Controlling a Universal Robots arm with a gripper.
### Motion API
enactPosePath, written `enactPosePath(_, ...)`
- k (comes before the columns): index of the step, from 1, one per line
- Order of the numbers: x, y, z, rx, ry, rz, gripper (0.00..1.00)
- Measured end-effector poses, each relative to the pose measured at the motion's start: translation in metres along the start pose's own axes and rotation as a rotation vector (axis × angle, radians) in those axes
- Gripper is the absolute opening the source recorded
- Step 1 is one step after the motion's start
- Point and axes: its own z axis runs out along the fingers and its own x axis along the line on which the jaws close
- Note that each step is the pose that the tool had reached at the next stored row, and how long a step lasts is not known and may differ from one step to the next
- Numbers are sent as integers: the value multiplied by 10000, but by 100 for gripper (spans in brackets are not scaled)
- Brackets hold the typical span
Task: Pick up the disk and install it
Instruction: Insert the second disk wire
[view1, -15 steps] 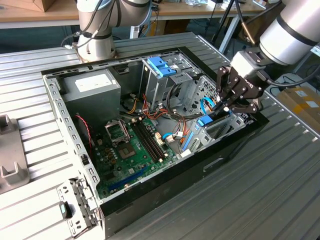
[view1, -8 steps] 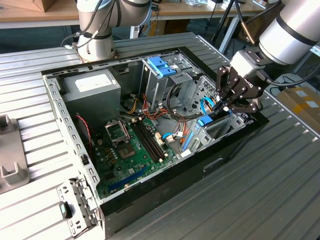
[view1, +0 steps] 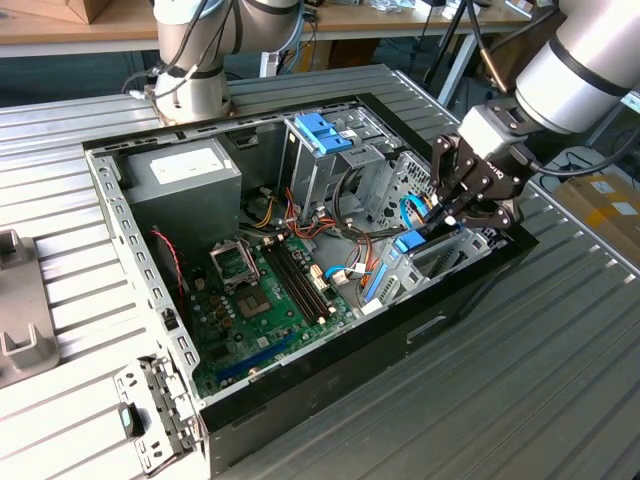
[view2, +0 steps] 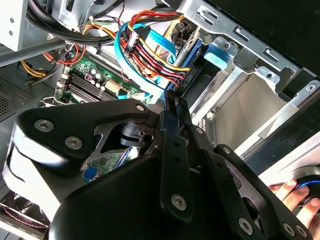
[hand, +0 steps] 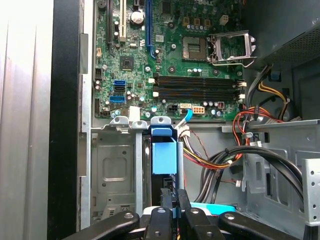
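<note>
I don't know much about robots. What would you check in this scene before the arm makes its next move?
1. Disk in the right place: the disk stands on edge in the drive bay, next to an open slot. Ok.
2. Disk fully seated: cannot tell.
3. End effector lined up with the disk: it sits directly at the disk's end. Ok.
4. End effector actually holding the disk: cannot tell.
5. Cables clear of the disk: the bundle runs close beside it. Cannot tell whether it touches.
6. People clear: a hand rests outside the case. Ok.
</note>
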Motion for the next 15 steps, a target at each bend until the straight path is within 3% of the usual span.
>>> enactPosePath(10,5,-3,32,-14,-6,2,17)
enactPosePath(12,5,-3,33,-15,-4,1,30)
enactPosePath(15,5,-2,31,-16,3,2,30)
